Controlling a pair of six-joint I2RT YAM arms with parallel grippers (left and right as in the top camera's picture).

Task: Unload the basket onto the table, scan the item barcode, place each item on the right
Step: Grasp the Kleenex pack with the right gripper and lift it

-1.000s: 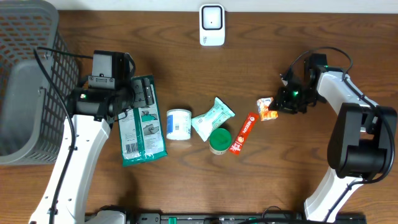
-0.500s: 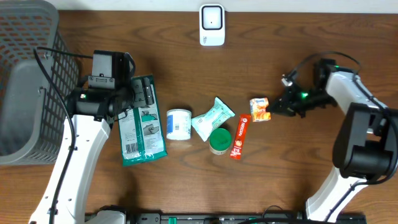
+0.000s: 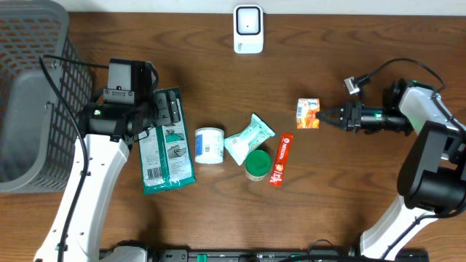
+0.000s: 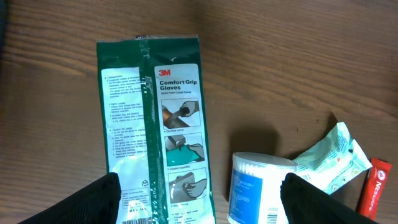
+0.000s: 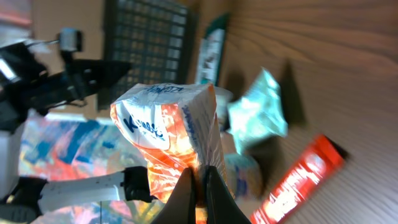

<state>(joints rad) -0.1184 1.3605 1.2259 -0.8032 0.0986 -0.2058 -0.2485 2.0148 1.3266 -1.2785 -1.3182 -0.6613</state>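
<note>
Your right end effector (image 3: pixel 325 116) is pressed together on the edge of the orange-and-white packet (image 3: pixel 308 114), pinching only the thin seam. In the wrist view the two fingertips (image 5: pixel 189 186) meet at the packet's lower edge and its whole body stands clear above them. That reads as a deliberate hold: gripping by the seam leaves the printed faces uncovered, so a barcode can be shown without a finger across it. I can't make out a barcode on the faces in view.

The packet sticks straight out from the fingertips toward the middle of the tabletop (image 3: pixel 349 211), with the arm reaching in level from the right. The wrist looks rolled on its side, and the packet appears to be off the wood, though the overhead view alone doesn't settle that.

The scanner (image 3: pixel 248 29) sits at the far edge, well apart from the packet, up and to its left as the overhead view shows it. You have that gap to cross, and a face to turn toward it.

Near the packet lie the red stick (image 3: pixel 279 159), the green lid (image 3: pixel 256 163), the pouch (image 3: pixel 249 137) and the tub (image 3: pixel 210 145). Farther out, your left end effector (image 4: pixel 200 190) hangs spread wide over the glove pack (image 4: pixel 155 130), gripping nothing, with the basket (image 3: pixel 29 87) beyond it.
</note>
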